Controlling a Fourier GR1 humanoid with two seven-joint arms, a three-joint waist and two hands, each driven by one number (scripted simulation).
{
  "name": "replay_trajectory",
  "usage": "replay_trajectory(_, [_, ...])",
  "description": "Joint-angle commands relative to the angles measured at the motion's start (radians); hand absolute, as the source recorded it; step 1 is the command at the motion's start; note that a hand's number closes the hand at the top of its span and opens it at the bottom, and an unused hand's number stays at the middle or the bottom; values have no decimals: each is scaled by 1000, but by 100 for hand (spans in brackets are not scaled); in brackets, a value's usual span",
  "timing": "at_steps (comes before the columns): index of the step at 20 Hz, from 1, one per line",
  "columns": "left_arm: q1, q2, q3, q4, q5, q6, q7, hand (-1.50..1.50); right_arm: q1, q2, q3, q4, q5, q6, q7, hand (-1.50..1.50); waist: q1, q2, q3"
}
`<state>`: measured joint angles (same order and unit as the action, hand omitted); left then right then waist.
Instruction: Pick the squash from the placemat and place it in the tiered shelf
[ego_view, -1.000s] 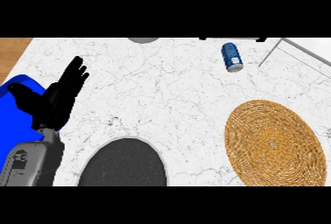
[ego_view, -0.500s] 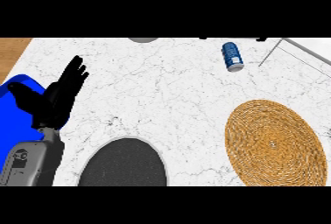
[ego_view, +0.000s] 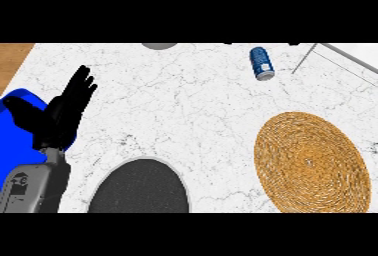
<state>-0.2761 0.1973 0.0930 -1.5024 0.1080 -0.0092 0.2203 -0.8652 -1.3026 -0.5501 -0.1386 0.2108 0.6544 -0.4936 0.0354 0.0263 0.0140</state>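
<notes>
A round woven placemat (ego_view: 311, 161) lies on the marble counter at the right, and nothing rests on it. I see no squash anywhere in the head view. Thin grey bars of the tiered shelf (ego_view: 341, 56) cross the top right corner. My left hand (ego_view: 63, 113) stands at the left edge, fingers straight and pointing up, holding nothing. The right hand does not show.
A blue can (ego_view: 260, 63) lies on its side near the shelf bars. A dark grey plate (ego_view: 139, 187) sits at the bottom centre, a blue plate (ego_view: 22, 99) is partly behind my left hand, and a grey rim (ego_view: 159, 46) peeks in at the top.
</notes>
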Motion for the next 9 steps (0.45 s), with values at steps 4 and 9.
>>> replay_trajectory(4, [-2,13,19,5,8,0,7,0,60,-30,-5,-44,-16,184,-139,-150,-28,-4,7])
replay_trajectory(9, [1,13,28,-5,13,3,-6,0,98,-23,7,-100,-20,189,-183,-150,-27,-8,6])
